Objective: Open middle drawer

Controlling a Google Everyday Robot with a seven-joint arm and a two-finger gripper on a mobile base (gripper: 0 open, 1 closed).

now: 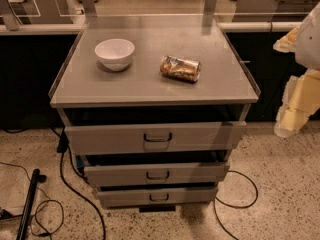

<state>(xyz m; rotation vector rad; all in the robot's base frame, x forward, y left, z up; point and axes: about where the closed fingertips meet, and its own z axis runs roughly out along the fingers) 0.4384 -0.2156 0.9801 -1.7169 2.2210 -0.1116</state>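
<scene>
A grey metal cabinet stands in the middle of the camera view with three drawer fronts stacked under its top. The middle drawer is the low wide front between the tall top drawer and the slim bottom drawer. It has a small dark centre handle, and its inside is hidden. My gripper hangs at the right edge of the view. It is beside the cabinet, higher than the cabinet top, well apart from the middle drawer's handle.
On the cabinet top stand a white bowl and a crushed can lying on its side. Black cables and a dark pole lie on the speckled floor at the left. Another cable loops at the right.
</scene>
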